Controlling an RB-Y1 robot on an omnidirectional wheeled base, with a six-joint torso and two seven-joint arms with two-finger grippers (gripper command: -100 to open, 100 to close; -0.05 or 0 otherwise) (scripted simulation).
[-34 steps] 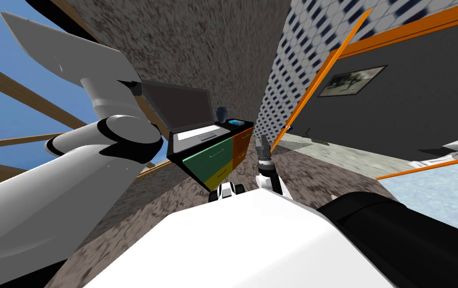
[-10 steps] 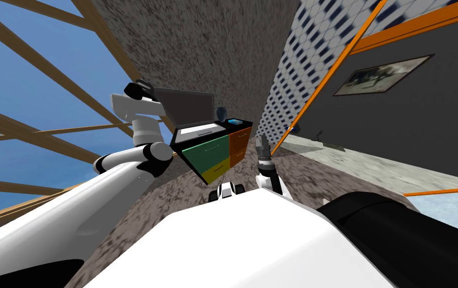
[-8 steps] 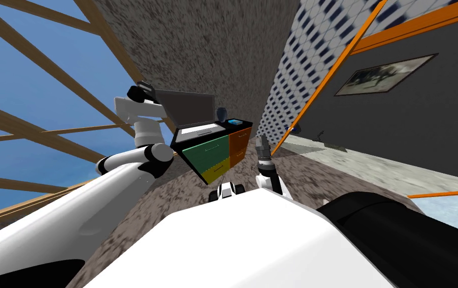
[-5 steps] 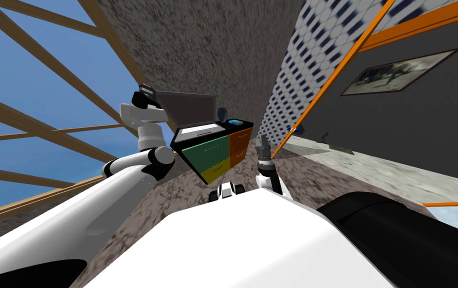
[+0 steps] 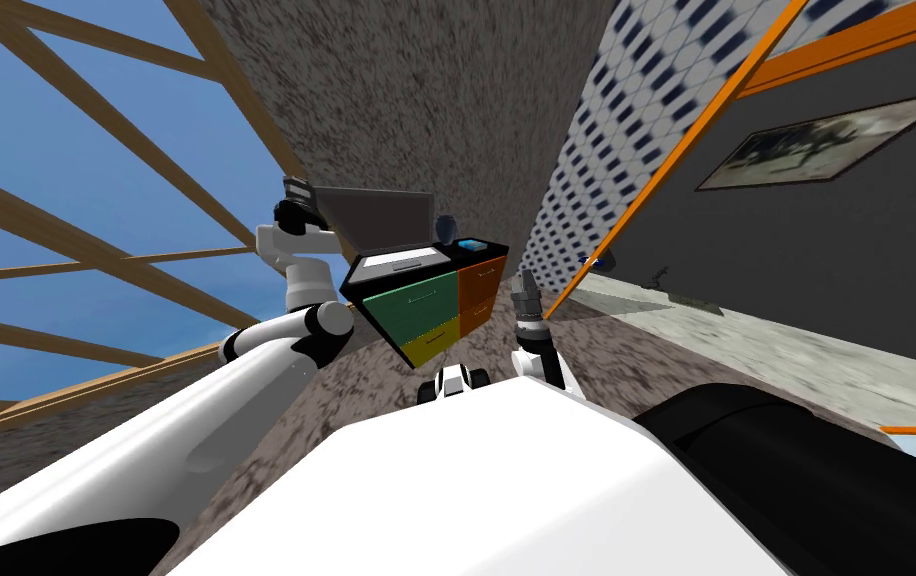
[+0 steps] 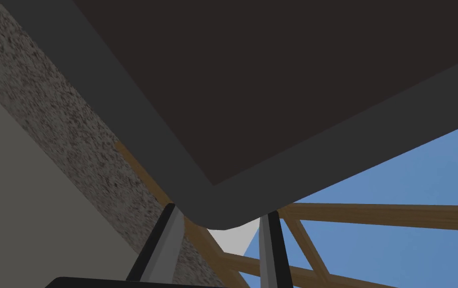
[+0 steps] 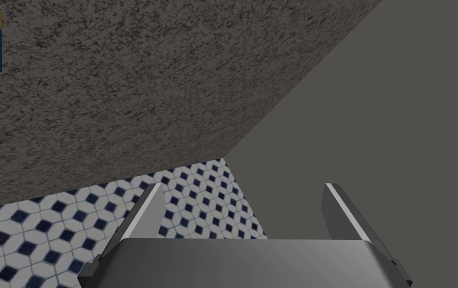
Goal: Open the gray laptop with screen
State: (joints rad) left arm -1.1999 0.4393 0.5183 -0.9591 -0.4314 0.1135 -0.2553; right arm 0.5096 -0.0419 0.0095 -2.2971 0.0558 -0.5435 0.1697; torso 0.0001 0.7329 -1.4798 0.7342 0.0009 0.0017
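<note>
The gray laptop (image 5: 386,228) stands open on a black cabinet (image 5: 426,300), its dark screen raised over the pale keyboard (image 5: 401,263). My left gripper (image 5: 296,190) is at the screen's upper left corner. In the left wrist view that rounded corner of the lid (image 6: 223,220) sits between my two fingers (image 6: 165,240), which touch its edges on both sides. My right gripper (image 5: 524,290) points upward to the right of the cabinet, apart from it, and stands open (image 7: 243,210) with nothing between its fingers.
The cabinet has green, yellow and orange drawer fronts. A dark vase (image 5: 446,228) and a small blue box (image 5: 470,244) stand on it right of the laptop. A window with wooden bars (image 5: 96,250) lies to the left, a speckled wall behind.
My left hand has moved in along the lid's upper left corner and its fingers have narrowed onto it. The head view has swung slightly. The right arm has stayed put.
</note>
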